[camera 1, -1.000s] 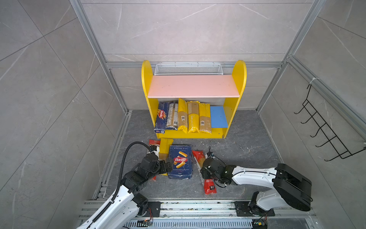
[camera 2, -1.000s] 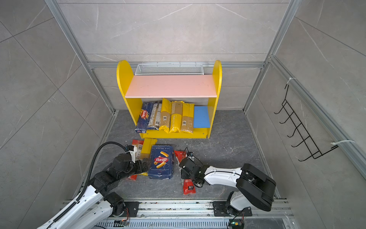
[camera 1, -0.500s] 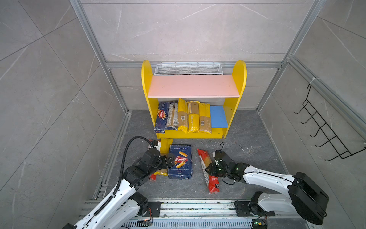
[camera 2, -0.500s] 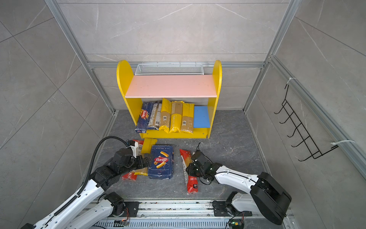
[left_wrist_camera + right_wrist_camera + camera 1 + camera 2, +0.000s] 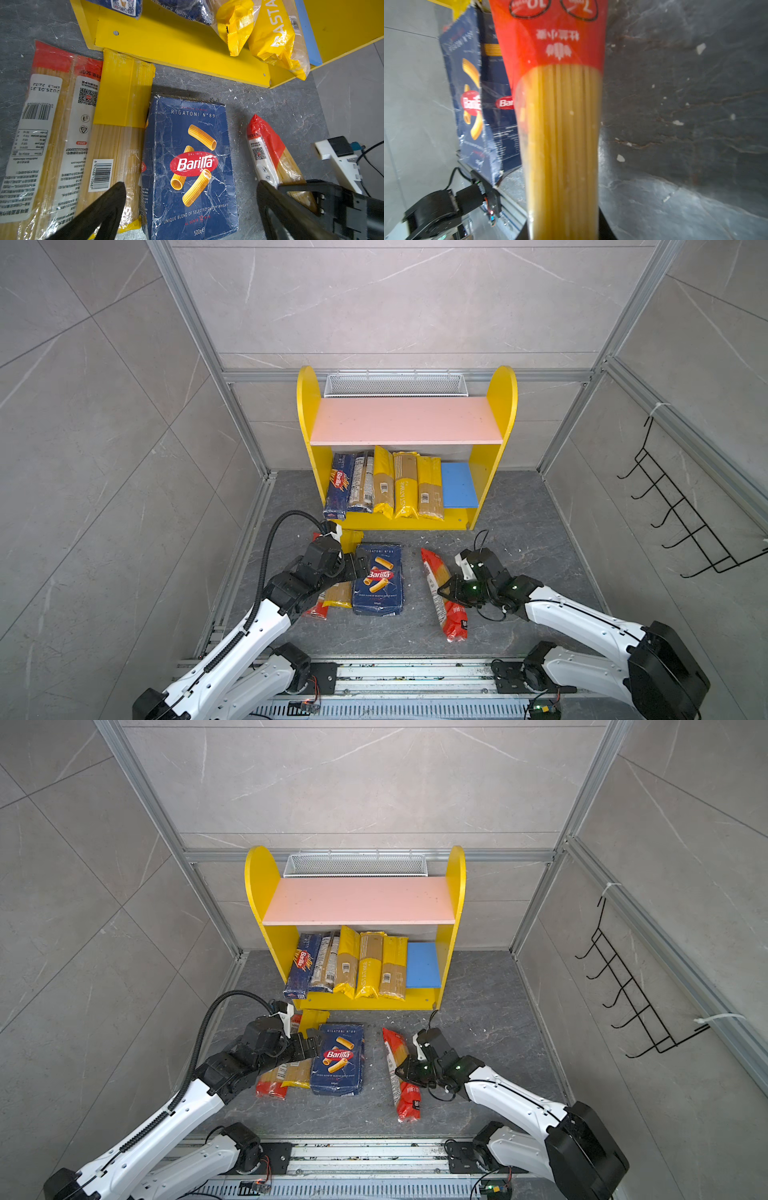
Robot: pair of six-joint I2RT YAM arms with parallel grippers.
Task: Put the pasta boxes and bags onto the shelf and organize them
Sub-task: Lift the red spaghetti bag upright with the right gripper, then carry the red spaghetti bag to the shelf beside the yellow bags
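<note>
Red-ended spaghetti bag (image 5: 433, 572) lies on the worktop (image 5: 519, 522), short of the shelf (image 5: 407, 423). Right pincer (image 5: 444, 591) has just clenched on it, so lifting can follow. Left pincer (image 5: 360, 568) stands released above the rigatoni pack (image 5: 380, 589).

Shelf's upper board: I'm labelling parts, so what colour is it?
Pink upper board, clearest in a top view.

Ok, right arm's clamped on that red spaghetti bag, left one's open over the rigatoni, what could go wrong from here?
1. The right gripper pinches the long red-ended bag near mid-length; lifted, its ends could sag or swing into the shelf.
2. The blue board has one narrow bare patch, beside the rightmost yellow bag; sliding in could shove neighbours.
3. The left gripper, open over the rigatoni pack, could catch the yellow-ended bag beside it.
</note>
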